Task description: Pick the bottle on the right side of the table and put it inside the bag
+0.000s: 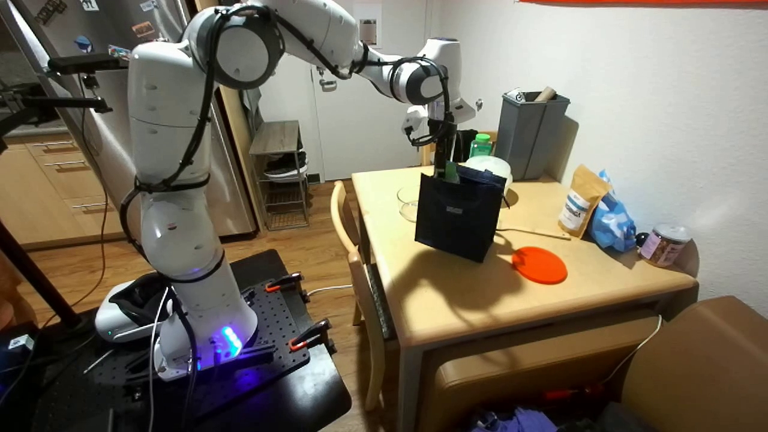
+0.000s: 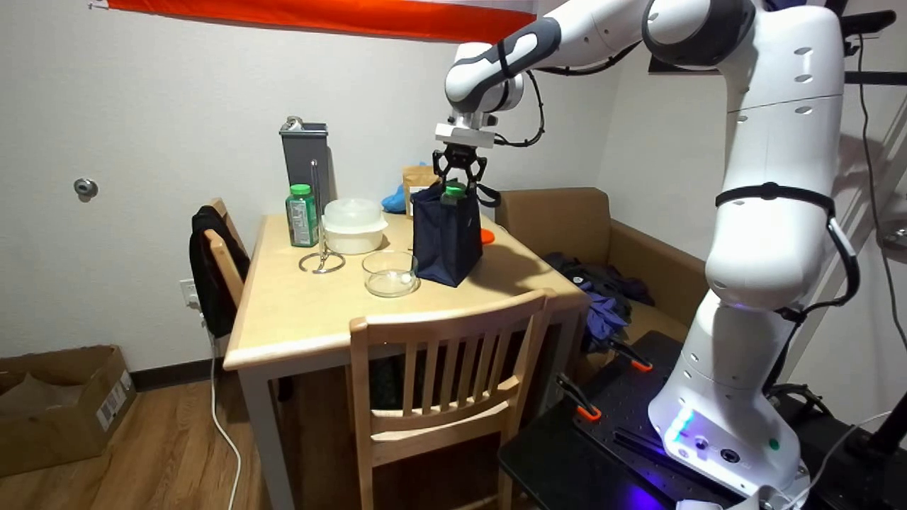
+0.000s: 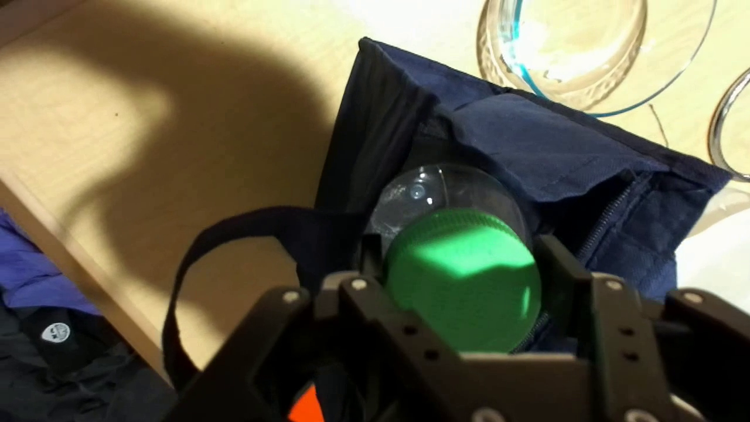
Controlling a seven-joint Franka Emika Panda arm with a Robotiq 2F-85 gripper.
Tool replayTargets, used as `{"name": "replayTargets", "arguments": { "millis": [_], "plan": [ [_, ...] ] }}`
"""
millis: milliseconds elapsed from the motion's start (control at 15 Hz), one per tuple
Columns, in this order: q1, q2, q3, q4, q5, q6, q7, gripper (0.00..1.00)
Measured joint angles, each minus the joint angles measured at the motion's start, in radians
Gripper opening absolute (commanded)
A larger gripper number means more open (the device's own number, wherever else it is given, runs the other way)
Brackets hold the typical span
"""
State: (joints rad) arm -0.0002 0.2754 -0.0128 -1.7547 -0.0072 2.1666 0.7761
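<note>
The bottle, with its green cap (image 3: 463, 287) and clear body, is upright in the open mouth of the dark navy bag (image 3: 527, 140). My gripper (image 3: 460, 261) has its fingers on both sides of the cap, close against it. In an exterior view the cap (image 2: 454, 190) shows at about the bag's rim, just under my gripper (image 2: 459, 178). The bag stands on the table (image 2: 305, 319) and shows in both exterior views (image 1: 459, 219). The bottle's lower part is hidden inside the bag. One handle sticks out sideways.
A second green-capped bottle (image 2: 302, 216) stands by the grey bin (image 1: 531, 135). A white container (image 2: 353, 227), a metal stand (image 2: 322, 258) and a glass bowl (image 2: 391, 275) are beside the bag. An orange disc (image 1: 539, 265), pouch (image 1: 582, 204) and jar (image 1: 663, 247) are also on the table.
</note>
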Motion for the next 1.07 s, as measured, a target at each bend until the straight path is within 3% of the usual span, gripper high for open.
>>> {"name": "replayTargets", "arguments": {
  "millis": [1067],
  "plan": [
    [0.013,0.096,-0.013,0.068,0.0,-0.096,-0.002,0.4]
  ]
}}
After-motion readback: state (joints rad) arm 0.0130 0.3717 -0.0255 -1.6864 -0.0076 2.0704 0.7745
